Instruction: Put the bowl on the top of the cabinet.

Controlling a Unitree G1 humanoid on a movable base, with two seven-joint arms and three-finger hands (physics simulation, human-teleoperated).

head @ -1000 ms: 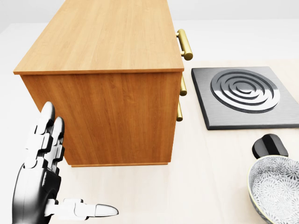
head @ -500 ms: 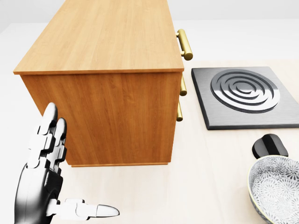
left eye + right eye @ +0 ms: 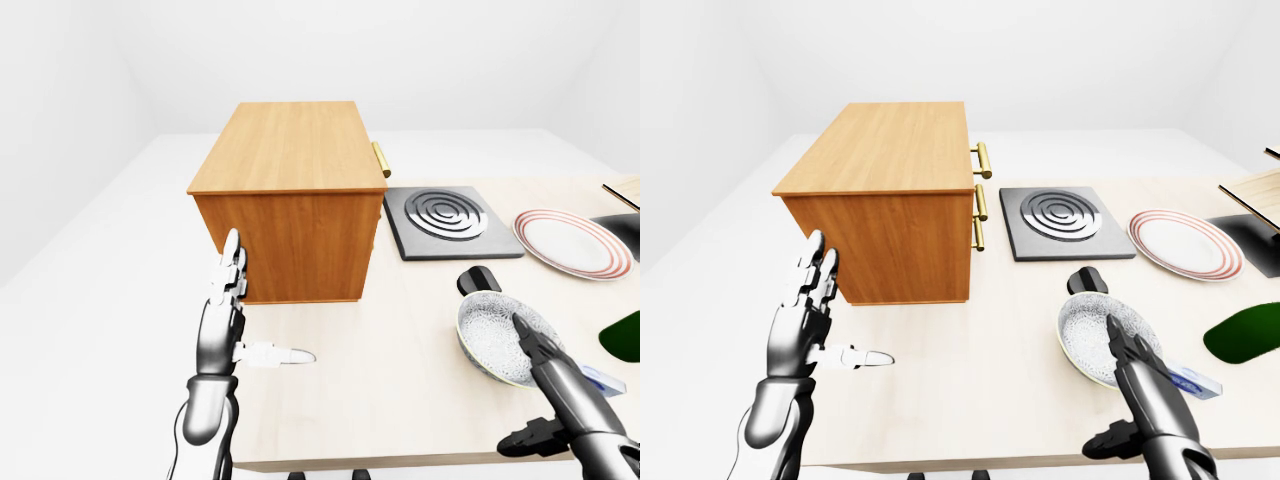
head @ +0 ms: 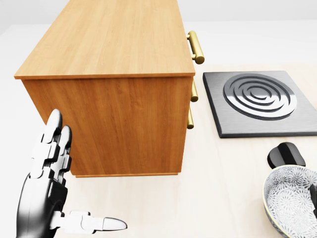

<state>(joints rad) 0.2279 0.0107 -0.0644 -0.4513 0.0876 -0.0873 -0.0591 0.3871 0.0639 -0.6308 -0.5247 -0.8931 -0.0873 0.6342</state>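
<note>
The grey-white patterned bowl (image 3: 490, 330) sits on the pale table at the lower right of the left-eye view. My right hand (image 3: 522, 388) is open, its fingers (image 3: 527, 338) stretched over the bowl's near rim and its thumb off to the side. The wooden cabinet (image 3: 290, 215) stands at centre left, with brass handles (image 3: 981, 190) on its right side and a bare flat top (image 4: 114, 34). My left hand (image 3: 258, 318) is open and upright beside the cabinet's near face, holding nothing.
A grey burner plate (image 3: 438, 217) lies right of the cabinet, with a black knob (image 3: 478, 281) just above the bowl. Further right lie a red-rimmed plate (image 3: 566, 241), a green object (image 3: 626, 335) and a small blue box (image 3: 1192, 380). The table edge (image 3: 400, 463) runs along the bottom.
A dark fingertip of my right hand has come into the head view at its right edge, over the bowl. My left hand has barely shifted.
</note>
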